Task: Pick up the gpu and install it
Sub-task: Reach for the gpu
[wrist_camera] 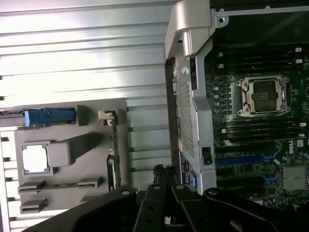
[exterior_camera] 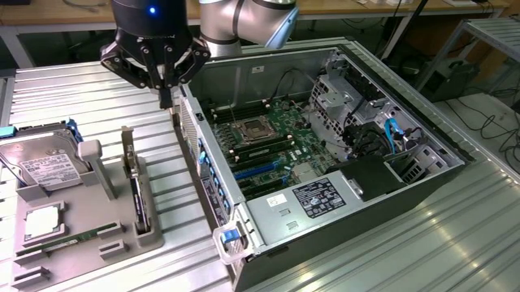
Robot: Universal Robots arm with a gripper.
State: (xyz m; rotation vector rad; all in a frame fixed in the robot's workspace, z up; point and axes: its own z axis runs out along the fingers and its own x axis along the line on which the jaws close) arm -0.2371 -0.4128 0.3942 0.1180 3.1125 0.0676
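Note:
The gpu (exterior_camera: 138,194) stands on edge as a thin dark strip in a slot of the grey tray (exterior_camera: 85,210), at the exterior view's left. In the wrist view the gpu (wrist_camera: 113,154) is a narrow dark line along the tray (wrist_camera: 91,164). My gripper (exterior_camera: 167,100) hangs shut and holds nothing, above the far end of the tray and just beside the rear wall of the open computer case (exterior_camera: 203,164). Its dark fingertips (wrist_camera: 164,171) sit between the tray and the case wall. The motherboard (exterior_camera: 268,140) lies exposed inside, with blue card slots (exterior_camera: 260,170).
On the tray also lie a silver hard drive (exterior_camera: 45,164), a square processor (exterior_camera: 41,222) and a narrow green memory stick (exterior_camera: 69,237). A power supply (exterior_camera: 325,194) lies along the case's near side, and drive cages (exterior_camera: 349,97) fill its right side. Ribbed metal table (exterior_camera: 422,243) surrounds everything.

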